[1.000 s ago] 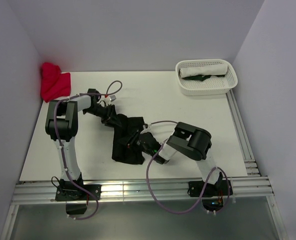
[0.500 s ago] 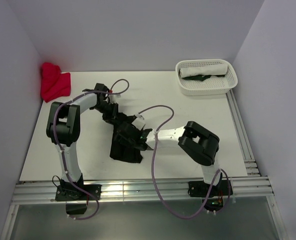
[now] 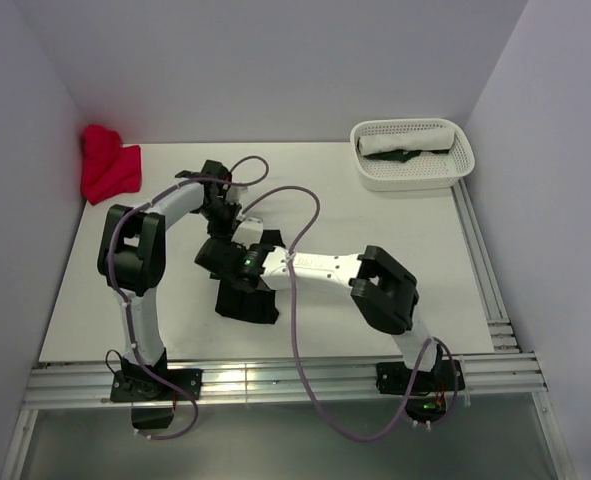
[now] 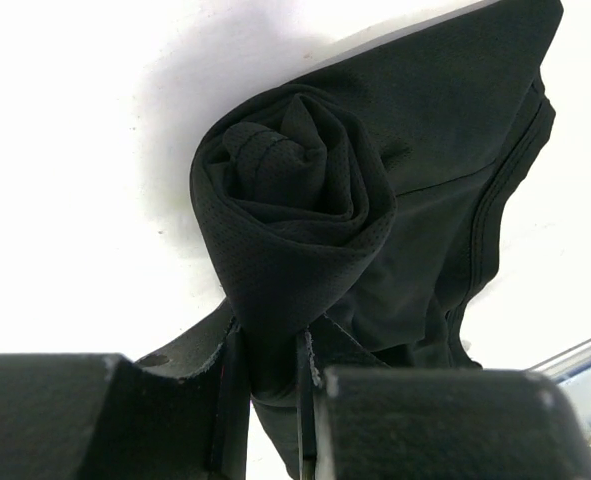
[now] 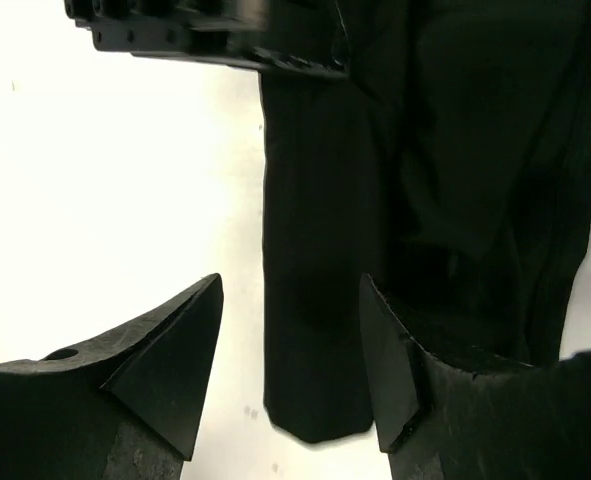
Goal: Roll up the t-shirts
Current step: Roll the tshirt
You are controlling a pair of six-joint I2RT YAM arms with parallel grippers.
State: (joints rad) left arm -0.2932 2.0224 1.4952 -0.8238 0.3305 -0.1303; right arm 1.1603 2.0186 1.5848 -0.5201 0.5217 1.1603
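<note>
The left claw (image 4: 270,395) pinches the rolled end of the black t-shirt (image 3: 247,297), lying just 7 o'clock of centre on the tabletop (image 3: 375,230), and the right claw (image 5: 290,300) stands open astride its flat tail; the coil probably wants turning evenly with that tail taut. Pale walls (image 3: 275,70) enclose the white tabletop; a basket (image 3: 412,184) sits at 1 o'clock

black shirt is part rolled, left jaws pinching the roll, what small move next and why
Probably close the right jaws on the cloth they straddle. The black t-shirt is loosely rolled at one end with the left jaws shut on a fold, but the right jaws stand open and a flat part lies unrolled; both ends likely need holding to roll on.
</note>
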